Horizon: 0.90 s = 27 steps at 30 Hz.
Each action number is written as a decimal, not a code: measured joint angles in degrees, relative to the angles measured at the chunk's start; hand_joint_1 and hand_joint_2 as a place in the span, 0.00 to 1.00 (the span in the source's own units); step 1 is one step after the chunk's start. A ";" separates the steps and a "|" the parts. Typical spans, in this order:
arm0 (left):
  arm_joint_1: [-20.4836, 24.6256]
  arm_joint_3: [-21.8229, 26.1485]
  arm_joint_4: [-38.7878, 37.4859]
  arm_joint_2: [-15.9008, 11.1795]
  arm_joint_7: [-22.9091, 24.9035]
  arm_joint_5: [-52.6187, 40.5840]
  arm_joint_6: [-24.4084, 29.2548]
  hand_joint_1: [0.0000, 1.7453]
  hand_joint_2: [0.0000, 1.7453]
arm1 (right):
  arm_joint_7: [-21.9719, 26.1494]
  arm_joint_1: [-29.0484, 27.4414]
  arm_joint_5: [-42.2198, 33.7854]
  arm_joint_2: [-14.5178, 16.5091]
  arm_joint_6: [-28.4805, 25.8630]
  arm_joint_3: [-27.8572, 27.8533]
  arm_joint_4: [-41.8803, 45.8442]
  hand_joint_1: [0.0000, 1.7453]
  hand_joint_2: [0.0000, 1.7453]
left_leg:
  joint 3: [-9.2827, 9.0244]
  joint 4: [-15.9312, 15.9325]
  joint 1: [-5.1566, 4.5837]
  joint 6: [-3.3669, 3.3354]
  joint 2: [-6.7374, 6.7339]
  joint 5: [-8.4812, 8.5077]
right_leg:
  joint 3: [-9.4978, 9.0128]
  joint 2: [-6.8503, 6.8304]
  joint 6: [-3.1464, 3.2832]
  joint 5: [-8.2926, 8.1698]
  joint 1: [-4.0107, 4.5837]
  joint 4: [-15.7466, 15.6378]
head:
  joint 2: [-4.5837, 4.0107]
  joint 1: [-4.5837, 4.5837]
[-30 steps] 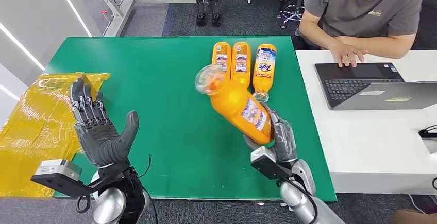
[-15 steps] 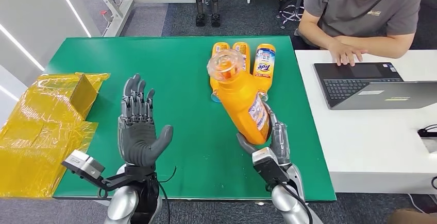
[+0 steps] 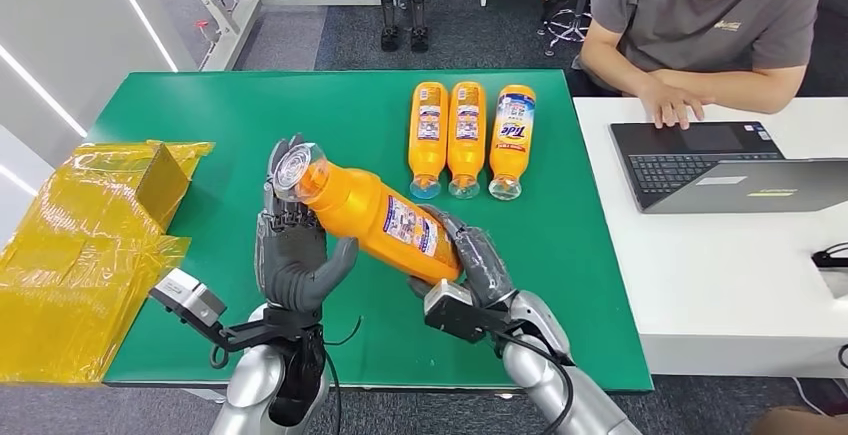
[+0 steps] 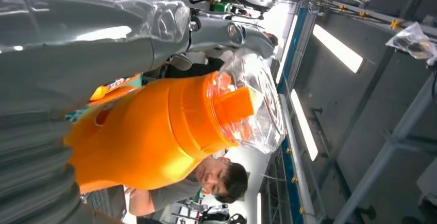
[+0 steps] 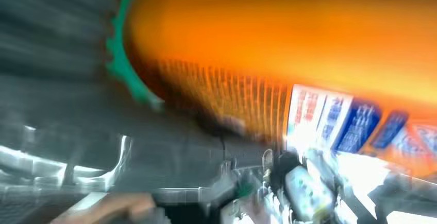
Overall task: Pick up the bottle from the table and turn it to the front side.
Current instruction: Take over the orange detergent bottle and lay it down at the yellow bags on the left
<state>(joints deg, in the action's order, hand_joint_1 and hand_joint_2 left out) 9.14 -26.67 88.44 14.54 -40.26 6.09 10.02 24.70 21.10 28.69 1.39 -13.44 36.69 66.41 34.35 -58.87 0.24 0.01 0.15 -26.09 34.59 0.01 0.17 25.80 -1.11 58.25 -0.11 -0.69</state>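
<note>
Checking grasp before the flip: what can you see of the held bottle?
The bottle is orange plastic with a clear cap over an orange spout and a printed label facing up. It lies tilted above the green table, cap toward the left hand, which sits under its neck end. The right hand grips its base end.

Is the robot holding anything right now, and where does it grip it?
Yes: the right hand grips the orange bottle by its base end; the left hand is open by its neck end, not yet holding it.

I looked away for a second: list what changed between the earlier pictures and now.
The right hand swung the held bottle over to the left, cap end now at the left hand, which came in from the left and is now open beside the neck. Unmoved: the three bottles in their row and the yellow bag.
</note>
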 joint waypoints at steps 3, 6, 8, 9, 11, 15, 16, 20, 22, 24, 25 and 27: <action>0.02 0.11 -0.47 -0.01 0.00 0.10 -0.57 0.00 1.00 | -0.18 1.71 1.45 0.01 2.98 1.65 -1.68 1.00 1.00 | 0.00 0.00 0.00 0.00 -0.01 0.00 | 0.00 0.03 0.00 0.00 0.00 0.00 | 0.00 0.00; -0.02 0.33 -0.88 -0.09 0.00 0.05 -0.93 0.00 1.00 | 0.09 3.03 2.13 0.01 5.34 3.15 -3.24 1.00 1.00 | 0.00 0.00 0.00 0.00 0.00 0.00 | 0.00 0.01 0.00 0.00 0.00 0.00 | 0.00 0.00; -0.02 0.54 -1.15 -0.13 0.00 0.01 -1.16 0.00 1.00 | 0.50 4.00 2.40 0.01 6.73 3.89 -4.51 1.00 1.00 | 0.00 0.00 0.00 0.00 0.00 0.00 | 0.00 0.01 0.00 0.00 0.00 0.00 | 0.00 0.00; -0.01 0.63 -1.27 -0.14 0.00 -0.03 -1.27 0.00 1.00 | 0.73 4.38 2.52 0.01 7.31 4.24 -5.11 1.00 1.00 | 0.00 0.00 0.00 0.00 0.00 0.00 | 0.00 0.01 0.00 0.00 0.00 0.00 | 0.00 0.00; 0.00 0.89 -1.55 -0.14 0.00 -0.08 -1.42 0.00 1.00 | 1.17 4.95 2.74 0.01 8.20 4.86 -6.14 1.00 1.00 | 0.00 -0.01 0.00 0.00 -0.01 0.00 | 0.00 0.01 0.00 0.00 0.00 0.00 | 0.00 0.00; 0.00 1.46 -2.26 -0.14 0.00 0.05 -1.44 0.00 1.00 | 2.17 6.18 3.11 -0.01 9.61 5.58 -8.06 1.00 1.00 | 0.00 -0.01 0.00 0.00 -0.01 0.00 | 0.01 0.02 0.00 0.00 0.00 0.00 | 0.00 -0.01; 0.00 1.55 -2.41 -0.14 0.00 0.10 -1.36 0.00 1.00 | 2.38 6.44 3.16 -0.02 10.01 5.75 -8.47 1.00 1.00 | 0.00 -0.01 0.00 0.00 -0.01 0.00 | 0.01 0.02 0.00 0.00 0.00 0.00 | 0.00 -0.01; -0.01 1.80 -2.87 -0.15 0.00 0.11 -0.52 0.16 1.00 | 2.75 7.54 3.58 -0.02 11.42 6.54 -9.92 1.00 1.00 | 0.00 -0.01 0.00 0.00 -0.01 0.00 | 0.01 0.03 0.00 0.00 0.00 0.00 | 0.00 -0.01; 0.00 1.82 -3.00 -0.16 0.00 0.07 0.16 0.62 1.00 | 2.79 8.05 3.71 -0.01 11.87 6.85 -10.60 1.00 1.00 | 0.00 -0.01 0.00 0.00 -0.01 0.00 | 0.01 0.03 0.00 0.00 0.00 0.00 | 0.00 0.00; 0.02 1.85 -3.13 -0.16 0.01 -0.05 1.06 0.97 1.00 | 2.80 8.60 3.71 0.00 12.23 7.25 -11.39 1.00 1.00 | 0.00 -0.01 0.00 0.00 -0.01 0.00 | 0.01 0.03 0.00 0.00 0.00 0.00 | 0.00 -0.01; 0.02 1.87 -3.17 -0.16 0.01 -0.12 1.49 1.00 1.00 | 2.80 8.87 3.71 0.01 12.36 7.45 -11.77 1.00 1.00 | 0.00 -0.01 0.00 0.00 -0.01 0.00 | 0.01 0.03 0.00 0.00 0.00 0.00 | 0.00 -0.01; 0.02 1.91 -3.22 -0.16 0.00 -0.30 2.32 1.00 1.00 | 2.85 9.36 3.70 0.01 12.46 7.77 -12.44 1.00 1.00 | 0.00 -0.01 0.00 0.00 -0.01 0.00 | 0.01 0.03 0.00 0.00 0.00 0.00 | 0.00 -0.01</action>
<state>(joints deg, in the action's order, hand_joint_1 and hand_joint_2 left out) 9.16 -24.76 85.22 14.38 -40.26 5.80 12.34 27.55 30.46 32.39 1.40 -0.98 44.46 53.97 34.35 -58.88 0.24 0.02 0.14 -26.09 34.61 0.04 0.17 25.80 -1.12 58.24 -0.11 -0.69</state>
